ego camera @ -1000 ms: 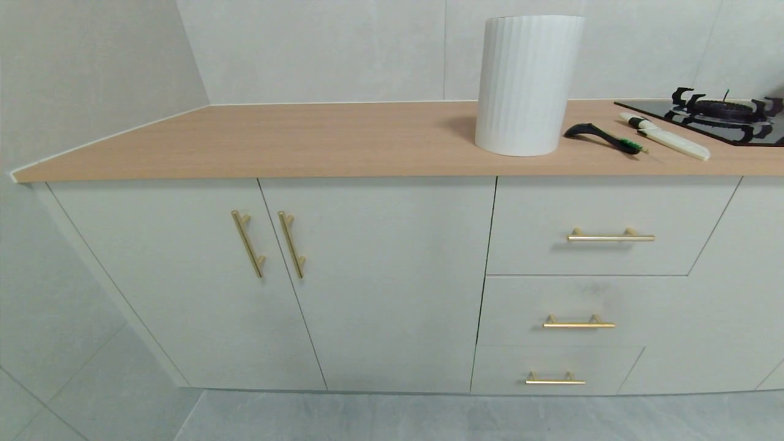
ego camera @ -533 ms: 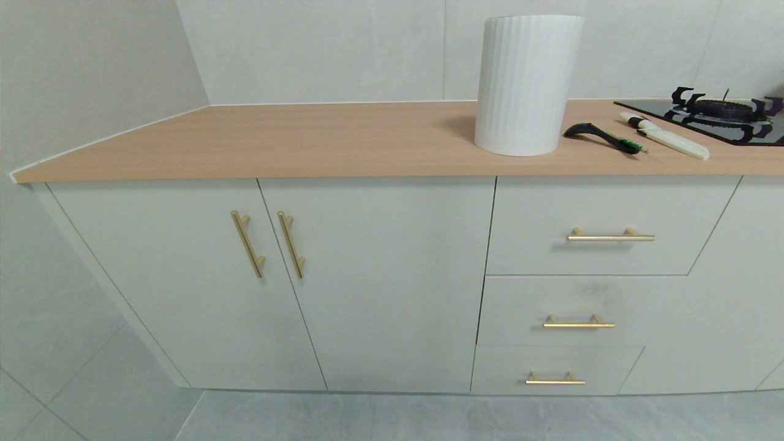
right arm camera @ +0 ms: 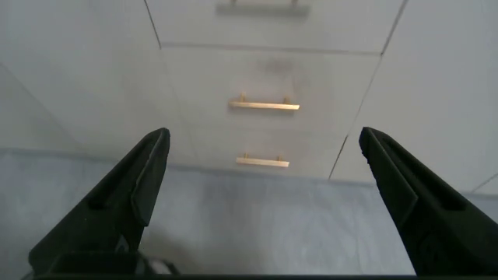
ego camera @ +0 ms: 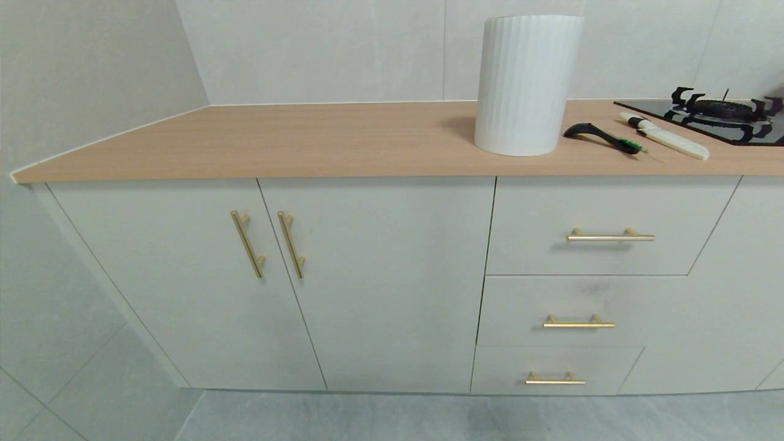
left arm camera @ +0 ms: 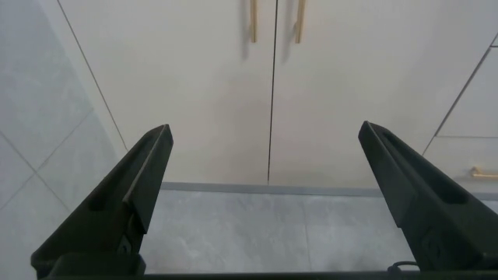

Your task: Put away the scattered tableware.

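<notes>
On the wooden counter (ego camera: pixel 294 141) a black-handled tool with a green tip (ego camera: pixel 603 137) and a white knife (ego camera: pixel 666 137) lie to the right of a tall white ribbed container (ego camera: pixel 525 86). My left gripper (left arm camera: pixel 264 140) is open, held low over the floor and facing the double cabinet doors (left arm camera: pixel 272 85). The right gripper (right arm camera: pixel 264 144) is also open with nothing between its fingers, low in front of the stack of drawers with brass handles (right arm camera: pixel 264 106).
A black gas hob (ego camera: pixel 719 116) sits at the counter's far right. Below the counter, two cabinet doors (ego camera: pixel 269 275) with vertical brass handles stand shut beside three shut drawers (ego camera: pixel 600 226). A tiled wall closes off the left side; grey floor tiles (ego camera: pixel 392 416) lie in front.
</notes>
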